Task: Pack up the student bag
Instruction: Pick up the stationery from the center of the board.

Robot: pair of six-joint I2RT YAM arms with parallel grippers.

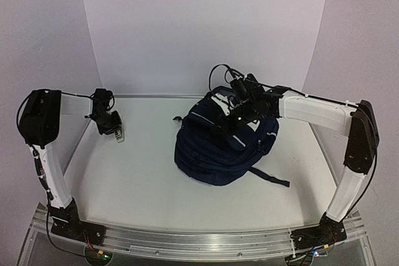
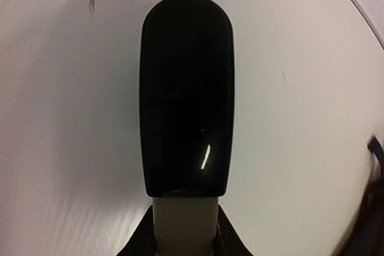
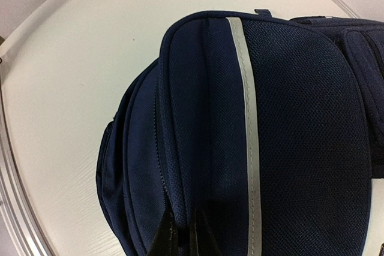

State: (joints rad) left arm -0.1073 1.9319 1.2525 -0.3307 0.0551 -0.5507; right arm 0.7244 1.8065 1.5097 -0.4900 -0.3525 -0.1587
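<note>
Top external view: the student bag (image 1: 224,147) lies on the white table (image 1: 137,179), right of centre, and is the largest thing there. It is navy, with 1 dark strap (image 1: 271,177) trailing toward the near right. The right arm reaches in from the right, and the right gripper (image 1: 234,119) sits on the bag's upper, far end.

The right wrist view shows that gripper's 2 fingers close together, a small gap between the tips, at the bottom of the frame. The right gripper (image 3: 183,235) rests against the bag's (image 3: 300,118) fabric just beside a zip line (image 3: 161,148). I cannot tell whether anything is pinched between the tips. A grey-white reflective stripe (image 3: 249,118) runs down the mesh panel to the right of the fingers.

The left arm stands well apart from the bag, at the far left of the table. The left gripper (image 1: 111,126) points down toward the surface. In the left wrist view the left gripper (image 2: 185,235) is closed on a black glossy object (image 2: 186,94), a rounded oblong with a pale lower end. Its 2 dark fingers (image 2: 141,241) press against either side of the pale end. I cannot tell whether the object is raised off the table (image 2: 312,118).
</note>
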